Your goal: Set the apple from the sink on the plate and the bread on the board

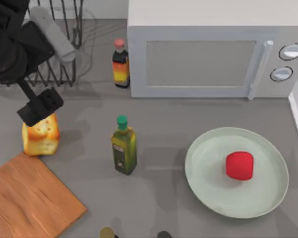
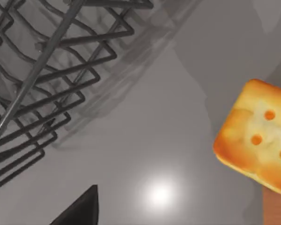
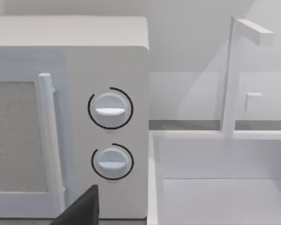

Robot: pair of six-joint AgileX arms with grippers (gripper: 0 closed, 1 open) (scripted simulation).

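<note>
Bread (image 1: 40,136) on the grey counter, touching the cutting board's (image 1: 30,201) far corner; apple (image 1: 239,165) on the mint plate (image 1: 208,148).
Left gripper (image 1: 39,106) hangs just over the loaf's top edge, seemingly not gripping it; jaw spacing can't be told.

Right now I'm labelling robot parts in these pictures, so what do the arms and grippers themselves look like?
The left arm is matte black, built of bulky rounded segments, with a pale grey cylindrical link. Its left gripper is a black, boxy block with small round holes on one face. No cables or markings can be made out. Each wrist view shows a dark, wedge-shaped finger at its edge.
</note>
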